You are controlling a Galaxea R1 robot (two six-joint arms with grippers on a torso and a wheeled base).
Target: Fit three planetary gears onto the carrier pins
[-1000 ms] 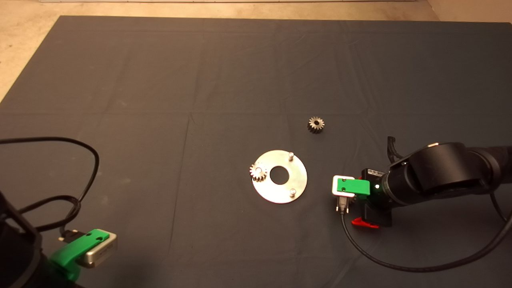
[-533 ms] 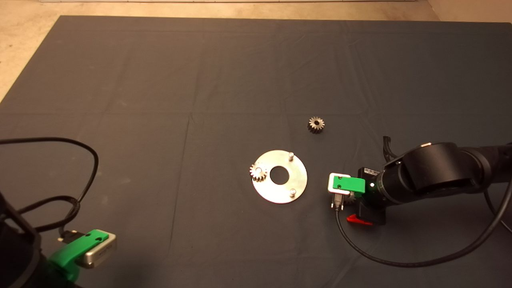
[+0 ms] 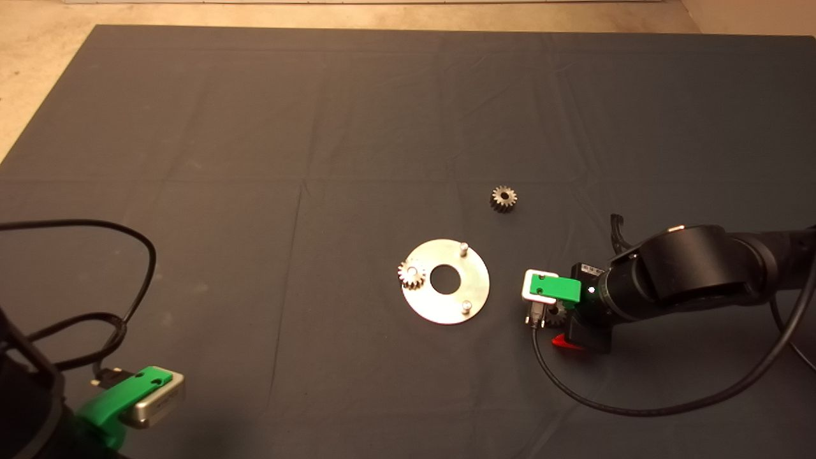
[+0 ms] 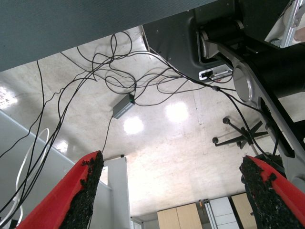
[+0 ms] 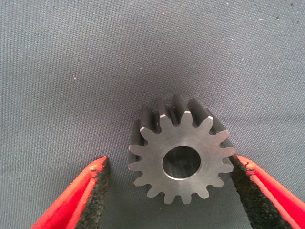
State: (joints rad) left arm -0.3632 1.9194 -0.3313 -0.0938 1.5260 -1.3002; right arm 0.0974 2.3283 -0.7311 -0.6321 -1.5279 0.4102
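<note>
Moving slightly left, the right gripper (image 5: 169, 191) now grips a gear (image 5: 180, 156) on the mat; left gripper (image 4: 171, 191) parked, open.

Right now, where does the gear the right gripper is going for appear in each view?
Head view: the gear peeks out beneath the right gripper, right of the disc, mostly hidden by the wrist.
Right wrist view: the gear lies flat on the mat, gripped between the red fingers.
Left wrist view: not in it.
Shared landmark: the dark mat, under the gear in both views.
</note>
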